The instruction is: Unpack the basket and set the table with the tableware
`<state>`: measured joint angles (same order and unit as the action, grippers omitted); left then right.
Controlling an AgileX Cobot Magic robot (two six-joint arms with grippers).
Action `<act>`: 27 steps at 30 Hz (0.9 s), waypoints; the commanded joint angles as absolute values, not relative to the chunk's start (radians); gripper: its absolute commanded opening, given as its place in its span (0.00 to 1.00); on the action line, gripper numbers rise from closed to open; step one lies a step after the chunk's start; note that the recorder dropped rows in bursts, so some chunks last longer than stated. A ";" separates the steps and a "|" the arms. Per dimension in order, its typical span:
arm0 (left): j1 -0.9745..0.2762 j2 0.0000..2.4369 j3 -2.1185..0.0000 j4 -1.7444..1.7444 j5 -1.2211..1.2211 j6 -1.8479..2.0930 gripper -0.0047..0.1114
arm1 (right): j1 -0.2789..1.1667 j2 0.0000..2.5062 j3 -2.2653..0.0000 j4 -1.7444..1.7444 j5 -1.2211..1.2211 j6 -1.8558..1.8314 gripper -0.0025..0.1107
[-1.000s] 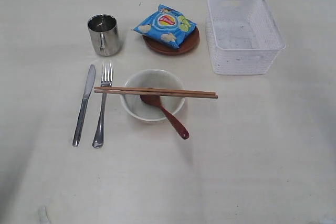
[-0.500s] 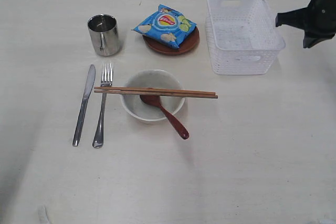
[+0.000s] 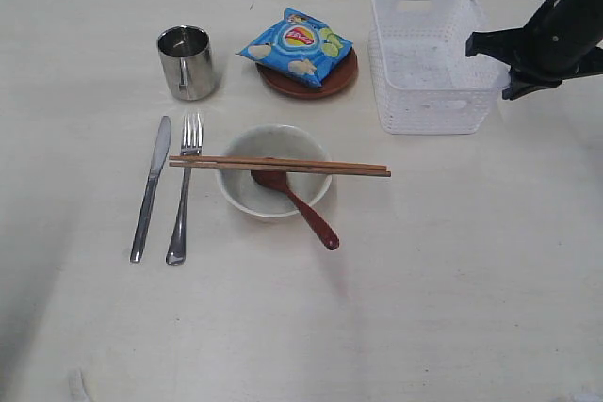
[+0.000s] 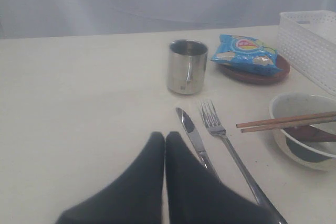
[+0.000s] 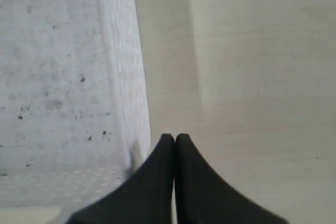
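Basket: the white perforated basket [image 3: 433,112] stands upright at the far right of the table [image 3: 424,280]. Its floor shows, dotted with dark specks.
Bowl: the pale bowl [image 3: 247,190] sits near the middle of the table, well apart from the basket.
Chopsticks: the two wooden chopsticks [image 3: 283,166] lie side by side across the bowl's rim. They overhang on both sides, and their left ends come near the fork.
Spoon: the red-brown wooden spoon [image 3: 297,200] has its head inside the bowl. Its handle leans over the near rim down to the table.
Fork: the steel fork [image 3: 184,195] lies just left of the bowl, tines pointing away.
Knife: the steel knife [image 3: 151,185] lies just left of the fork and parallel to it.
Cup: the steel cup [image 3: 187,63] stands upright beyond the knife and fork.
Plate: the small brown plate [image 3: 306,89] sits between the cup and the basket.
Chips bag: the blue chips bag [image 3: 295,44] lies on the plate.
Right gripper: the right gripper [image 3: 471,45] has its jaws pressed together on nothing. Its tips are at the basket's right wall, and contact cannot be told.
Left gripper: the left gripper [image 4: 165,137] has its jaws closed tight on nothing. It is raised, well short of the knife's handle end.
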<state>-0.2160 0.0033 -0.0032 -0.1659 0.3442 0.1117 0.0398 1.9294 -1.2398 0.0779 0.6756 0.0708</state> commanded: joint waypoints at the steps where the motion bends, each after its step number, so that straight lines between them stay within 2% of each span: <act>1: -0.222 0.000 0.000 -0.166 0.342 0.111 0.04 | 0.032 1.926 -1.237 0.136 0.678 0.006 0.02; 12: -0.222 0.000 0.000 -0.166 0.342 0.111 0.04 | 0.032 1.917 -1.237 0.122 0.688 0.010 0.02; 17: -0.222 0.000 0.000 -0.166 0.342 0.111 0.04 | 0.029 1.830 -1.237 0.092 0.648 0.030 0.02; 23: -0.222 0.000 0.000 -0.166 0.342 0.111 0.04 | 0.043 1.575 -1.174 0.134 0.506 -0.061 0.02; 27: -0.222 0.000 0.000 -0.166 0.342 0.111 0.04 | 0.130 1.268 -0.918 0.142 0.198 -0.079 0.02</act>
